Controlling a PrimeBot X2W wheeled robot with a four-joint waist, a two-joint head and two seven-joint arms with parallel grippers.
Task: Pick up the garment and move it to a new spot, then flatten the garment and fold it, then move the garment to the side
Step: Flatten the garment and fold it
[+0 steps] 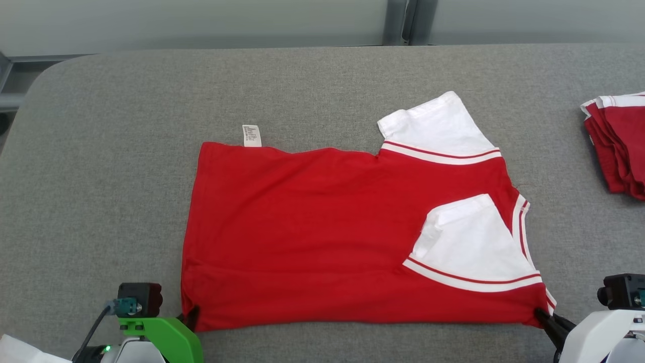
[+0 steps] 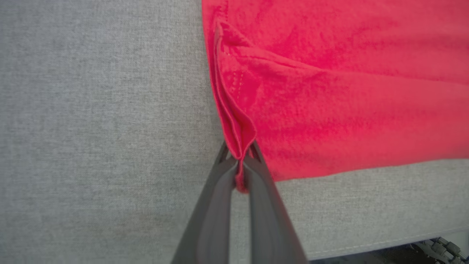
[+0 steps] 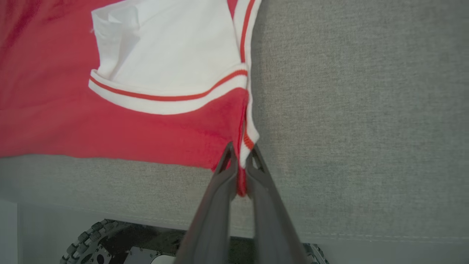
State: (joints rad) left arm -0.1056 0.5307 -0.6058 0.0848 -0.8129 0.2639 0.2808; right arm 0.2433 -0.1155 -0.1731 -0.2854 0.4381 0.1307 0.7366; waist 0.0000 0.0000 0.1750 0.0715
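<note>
Garment: the red shirt (image 1: 322,237) with white sleeves is lying spread across the middle of the grey desk (image 1: 126,151), its hem end toward the robot's left and its neck end toward the right.
Near sleeve: the near sleeve (image 1: 473,242) is lying turned in on top of the red body, so the near side is looking already folded inward.
Far sleeve: the far sleeve (image 1: 436,126) is sticking out past the far edge, and a white care label (image 1: 252,135) is poking out at the far left corner.
Progress: judging by the flat lie, the move and the flattening are looking done and the folding is only getting started.
Remaining: the far side is waiting to be folded in, then the shirt needs folding across, then carrying to the side.
Left hand: the left hand (image 2: 240,172) is pinching the near hem corner, fingers pressed together with a ridge of red cloth clamped between them.
Right hand: the right hand (image 3: 240,172) is gripping the near neck-end corner, fingers closed tight on red cloth and white striped trim.
Side pile: a stack of folded red garments (image 1: 617,146) is sitting at the far right of the desk, well apart from the shirt.
</note>
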